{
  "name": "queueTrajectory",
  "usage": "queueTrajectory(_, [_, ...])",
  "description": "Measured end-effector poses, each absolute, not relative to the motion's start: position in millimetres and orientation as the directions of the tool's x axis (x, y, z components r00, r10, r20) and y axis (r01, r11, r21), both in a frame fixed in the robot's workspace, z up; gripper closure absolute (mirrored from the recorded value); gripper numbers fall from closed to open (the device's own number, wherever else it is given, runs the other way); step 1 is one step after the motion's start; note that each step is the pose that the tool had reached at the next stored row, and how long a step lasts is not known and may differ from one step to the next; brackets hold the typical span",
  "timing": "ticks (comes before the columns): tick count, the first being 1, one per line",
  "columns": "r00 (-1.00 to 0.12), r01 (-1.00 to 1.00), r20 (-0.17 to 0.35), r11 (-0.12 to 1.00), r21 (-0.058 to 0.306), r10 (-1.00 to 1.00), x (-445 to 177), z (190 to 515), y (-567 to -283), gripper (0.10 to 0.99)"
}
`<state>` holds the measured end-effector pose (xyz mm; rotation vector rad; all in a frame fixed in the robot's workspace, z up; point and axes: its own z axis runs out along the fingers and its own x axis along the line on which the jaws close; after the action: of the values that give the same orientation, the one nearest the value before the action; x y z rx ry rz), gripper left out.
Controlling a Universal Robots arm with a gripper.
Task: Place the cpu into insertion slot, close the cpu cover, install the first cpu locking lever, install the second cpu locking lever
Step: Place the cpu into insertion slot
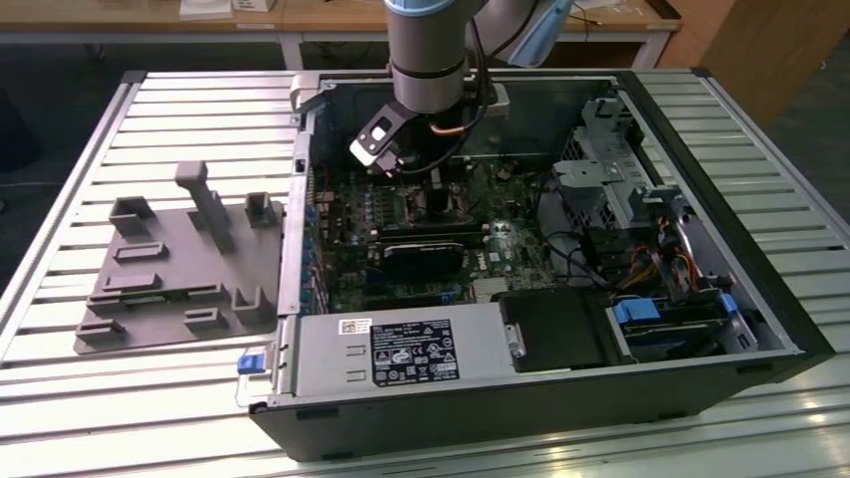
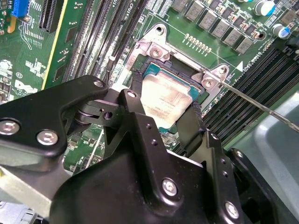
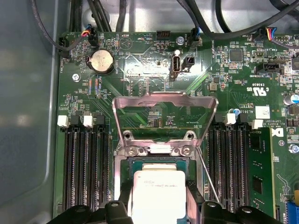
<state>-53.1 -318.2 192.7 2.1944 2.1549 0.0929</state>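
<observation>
**Chip gripped at the socket, cover standing open**

The gripper (image 2: 163, 119) is closed narrowly on the cpu (image 2: 164, 98): one black finger (image 2: 134, 112) is pressed to one edge of the chip and the other to the opposite edge. The cpu is held flat at the insertion slot (image 2: 150, 70), whose rim is seen around it. Whether the chip is already seated fully cannot be told.

In the first wrist view the cpu cover (image 3: 164, 97) is seen raised on its hinge, just beyond the socket, with the board visible through its window. A thin metal lever (image 3: 208, 177) is standing free beside the socket and is not latched.

In the exterior view the arm (image 1: 432, 50) is brought straight down into the open computer case (image 1: 531, 418), the gripper (image 1: 412, 167) low over the green board. Long memory slots (image 3: 86, 168) are lying at both sides of the socket, and a coin battery (image 3: 102, 60) sits further away. A grey fixture plate (image 1: 173, 279) is placed on the slatted table (image 1: 80, 149) at the exterior view's left.
</observation>
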Motion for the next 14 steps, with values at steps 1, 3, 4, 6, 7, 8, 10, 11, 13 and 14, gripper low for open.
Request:
queueTrajectory(1, [0.018,0.996,-0.002,-0.018,0.088,1.000,-53,193,-318,0.533])
queueTrajectory(3, [0.018,0.996,-0.002,-0.018,0.088,1.000,-53,193,-318,0.475])
queueTrajectory(4, [0.018,0.996,-0.002,-0.018,0.088,1.000,-53,193,-318,0.475])
queueTrajectory(6, [0.018,0.996,-0.002,-0.018,0.088,1.000,-53,193,-318,0.475])
queueTrajectory(7, [0.018,0.996,-0.002,-0.018,0.088,1.000,-53,193,-318,0.475])
queueTrajectory(8, [0.018,0.996,-0.002,-0.018,0.088,1.000,-53,193,-318,0.475])
queueTrajectory(10, [0.018,0.996,-0.002,-0.018,0.088,1.000,-53,197,-318,0.475])
queueTrajectory(11, [0.018,0.996,-0.002,-0.018,0.088,1.000,-53,200,-318,0.475])
queueTrajectory(13, [0.018,0.996,-0.002,-0.018,0.088,1.000,-53,204,-318,0.475])
queueTrajectory(14, [0.018,0.996,-0.002,-0.018,0.088,1.000,-53,206,-318,0.475])
